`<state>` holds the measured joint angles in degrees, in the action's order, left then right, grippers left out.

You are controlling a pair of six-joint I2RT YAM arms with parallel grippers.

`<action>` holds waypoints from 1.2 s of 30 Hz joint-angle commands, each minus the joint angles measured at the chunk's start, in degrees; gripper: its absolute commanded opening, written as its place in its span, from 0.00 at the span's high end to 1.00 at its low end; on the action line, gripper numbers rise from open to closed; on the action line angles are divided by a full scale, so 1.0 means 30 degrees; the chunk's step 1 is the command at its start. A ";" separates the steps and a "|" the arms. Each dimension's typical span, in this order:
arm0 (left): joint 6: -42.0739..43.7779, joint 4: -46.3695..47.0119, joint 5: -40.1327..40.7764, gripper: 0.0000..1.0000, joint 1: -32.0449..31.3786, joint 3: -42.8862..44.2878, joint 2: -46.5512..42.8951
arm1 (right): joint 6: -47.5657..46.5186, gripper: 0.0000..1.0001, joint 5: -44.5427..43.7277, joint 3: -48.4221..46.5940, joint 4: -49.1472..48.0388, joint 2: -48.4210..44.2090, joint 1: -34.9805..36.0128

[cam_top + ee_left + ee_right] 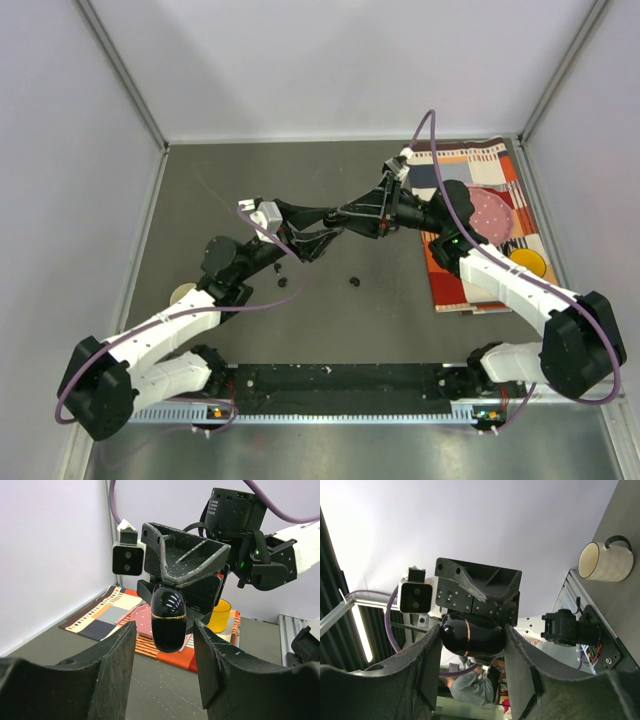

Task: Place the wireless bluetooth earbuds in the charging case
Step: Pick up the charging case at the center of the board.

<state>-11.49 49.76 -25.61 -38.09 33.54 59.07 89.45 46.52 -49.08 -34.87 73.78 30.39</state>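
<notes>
The charging case (470,635), a glossy black oval pod with a thin gold band, is held off the table with my right gripper (472,642) shut on it, both fingers pressed to its sides. My left gripper (164,647) faces it, open, with the charging case (169,617) hanging just ahead of its fingers and a gap on each side. In the top view the two grippers meet above the table's middle (335,225), and the case is hidden between them. Two tiny black earbuds (353,281) (282,282) lie on the grey table below.
A patterned mat (480,220) at the right carries a pink plate (487,210) and a yellow cup (528,263). A cream mug (183,293) stands near the left arm. Metal rails and white walls border the table.
</notes>
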 commanded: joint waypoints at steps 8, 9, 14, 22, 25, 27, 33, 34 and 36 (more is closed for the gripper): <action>0.0547 0.0260 0.0186 0.45 -0.0283 0.1154 0.0174 | 0.0389 0.86 0.0342 -0.0193 -0.1442 -0.0130 0.0182; 0.0547 0.0260 0.0186 0.45 -0.0312 0.1241 0.0232 | 0.0389 0.86 0.0342 -0.0193 -0.1442 -0.0130 0.0182; 0.0606 0.0055 0.0186 0.46 -0.0371 0.1359 0.0320 | 0.0388 0.86 0.0371 -0.0222 -0.1529 -0.0159 0.0211; 0.0811 -0.0355 0.0361 0.45 -0.0547 0.1330 0.0350 | 0.0916 0.86 0.0459 -0.0164 -0.2467 -0.0042 0.0211; 0.0899 -0.0414 0.0449 0.43 -0.0547 0.1359 0.0350 | 0.0945 0.86 0.0518 -0.0164 -0.2439 -0.0013 0.0182; 0.0928 -0.0356 0.0566 0.43 -0.0576 0.1359 0.0379 | 0.0945 0.86 0.0547 -0.0134 -0.2438 0.0046 0.0211; 0.0899 -0.0326 0.0742 0.42 -0.0693 0.1623 0.0378 | 0.0945 0.86 0.0577 -0.0105 -0.2439 0.0105 0.0211; 0.0899 -0.0297 0.0742 0.42 -0.0693 0.1652 0.0379 | 0.0945 0.86 0.0576 -0.0105 -0.2409 0.0105 0.0211; 0.0870 -0.0238 0.0771 0.41 -0.0752 0.1681 0.0495 | 0.0916 0.86 0.0576 -0.0105 -0.2409 0.0134 0.0211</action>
<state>-9.30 47.03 -24.12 -39.92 36.01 60.16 91.79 47.92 -49.08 -38.50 74.11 30.39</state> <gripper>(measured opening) 0.582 0.463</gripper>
